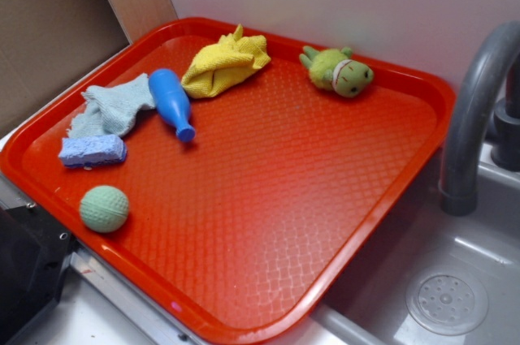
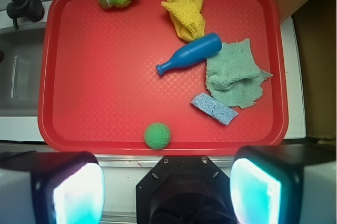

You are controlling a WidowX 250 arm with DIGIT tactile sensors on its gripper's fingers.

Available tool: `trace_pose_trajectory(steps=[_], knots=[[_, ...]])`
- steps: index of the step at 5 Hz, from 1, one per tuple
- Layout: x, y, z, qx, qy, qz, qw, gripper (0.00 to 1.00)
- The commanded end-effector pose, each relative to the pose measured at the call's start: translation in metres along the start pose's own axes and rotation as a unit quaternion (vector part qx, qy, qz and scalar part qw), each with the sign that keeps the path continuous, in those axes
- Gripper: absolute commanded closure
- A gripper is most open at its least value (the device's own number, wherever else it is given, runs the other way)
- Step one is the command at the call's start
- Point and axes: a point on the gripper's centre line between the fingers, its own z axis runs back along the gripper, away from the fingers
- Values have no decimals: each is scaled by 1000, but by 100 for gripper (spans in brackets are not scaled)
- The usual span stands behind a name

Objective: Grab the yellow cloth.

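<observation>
The yellow cloth (image 1: 223,63) lies crumpled with many folds at the back of the red tray (image 1: 390,183). In the wrist view it (image 2: 185,10) sits at the tray's top, just above the blue bottle. My gripper (image 2: 167,190) is open and empty. Its two pads (image 2: 79,195) stand wide apart at the bottom of the wrist view, high above the tray's near edge and far from the cloth. The gripper does not show in the exterior view.
On the tray (image 2: 55,76) lie a blue bottle (image 1: 171,101), a pale blue-green cloth (image 1: 111,109), a blue sponge (image 1: 93,150), a green ball (image 1: 104,209) and a yellow-green plush frog (image 1: 338,71). A grey faucet (image 1: 475,109) and sink (image 1: 455,280) stand beside the tray.
</observation>
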Motion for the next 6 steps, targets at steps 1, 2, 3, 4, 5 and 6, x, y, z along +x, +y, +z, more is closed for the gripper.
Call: trace_pose_trajectory(steps=[1, 2, 3, 4, 5, 6], knots=[[0, 0, 0, 0, 0, 0, 1000, 0], [46, 28, -49, 51, -3, -27, 998, 0], [97, 54, -99, 66, -44, -76, 994, 0], [97, 54, -99, 66, -44, -76, 994, 0], [97, 54, -99, 66, -44, -76, 994, 0], [97, 54, -99, 66, -44, -76, 994, 0]])
